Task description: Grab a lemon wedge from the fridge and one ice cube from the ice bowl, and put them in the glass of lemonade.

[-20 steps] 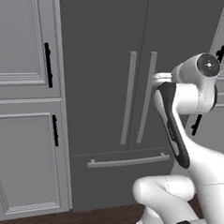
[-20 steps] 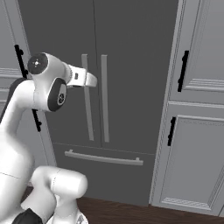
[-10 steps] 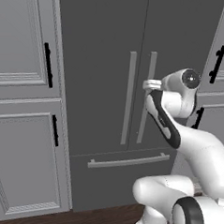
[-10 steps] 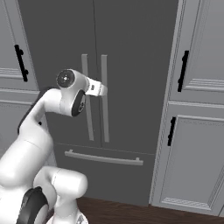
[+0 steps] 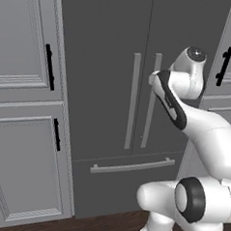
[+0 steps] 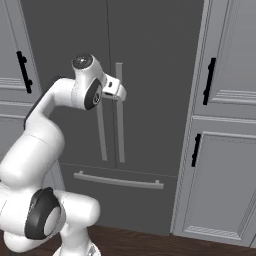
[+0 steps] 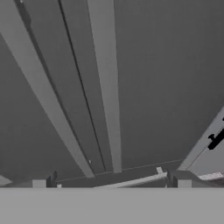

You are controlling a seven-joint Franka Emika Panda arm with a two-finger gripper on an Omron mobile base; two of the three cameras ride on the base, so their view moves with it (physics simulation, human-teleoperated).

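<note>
The fridge stands shut straight ahead, both dark grey doors closed, with pale panelled cabinets on either side. The arm reaches up to the door handles, its end effector spread wide with nothing between its fingers, right in front of the two vertical bars where the doors meet.

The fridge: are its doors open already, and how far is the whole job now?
Nothing looks done yet: both doors of the fridge are shut. In hand: the open gripper is empty and faces the right door's handle, close to it in the base views; contact cannot be told. Left: open the door, take the lemon wedge, fetch one ice cube, and put both in the glass of lemonade.
</note>
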